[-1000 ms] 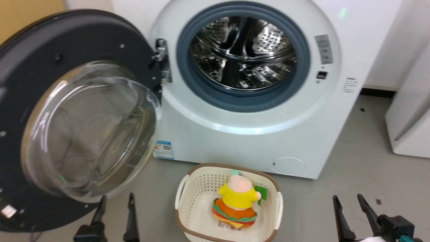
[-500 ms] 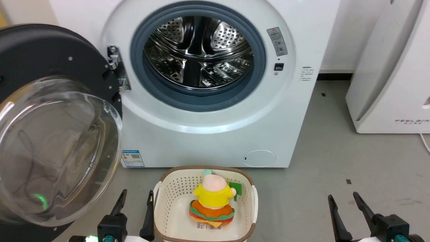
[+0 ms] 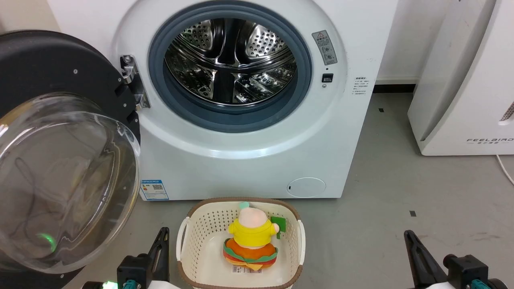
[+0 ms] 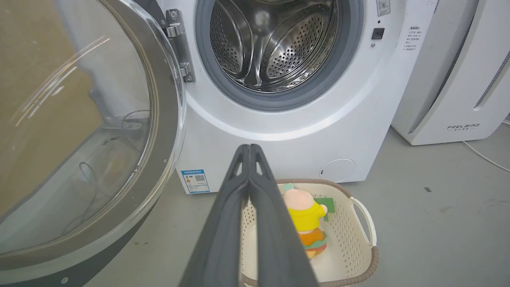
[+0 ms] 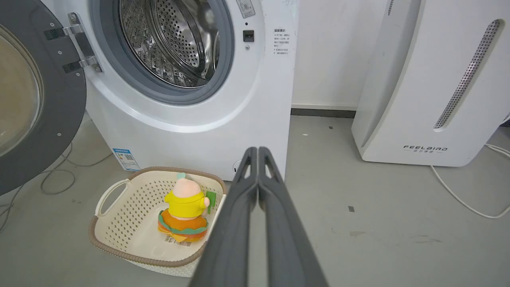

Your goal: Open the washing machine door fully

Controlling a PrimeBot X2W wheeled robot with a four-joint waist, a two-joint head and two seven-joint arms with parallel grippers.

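The white washing machine (image 3: 249,160) stands ahead with its steel drum (image 3: 231,60) exposed. The washing machine door (image 3: 60,180) is swung wide to the left on its hinge (image 3: 130,82), its clear glass bowl bulging toward me from the dark-grey back. My left gripper (image 3: 162,241) sits low at the bottom left, shut and empty, just below and right of the door's edge. In the left wrist view its fingers (image 4: 249,148) are pressed together, with the door (image 4: 161,99) to their left. My right gripper (image 3: 410,237) is low at the right, shut with nothing held (image 5: 257,150).
A cream laundry basket (image 3: 241,200) holding a yellow and orange plush toy (image 3: 251,237) sits on the grey floor before the machine. A white slanted appliance (image 3: 461,80) stands at the right, with a white cable (image 5: 458,195) on the floor beside it.
Both grippers have gone from open to shut. The head camera has swung, shifting the whole picture; the door stays swung wide open.
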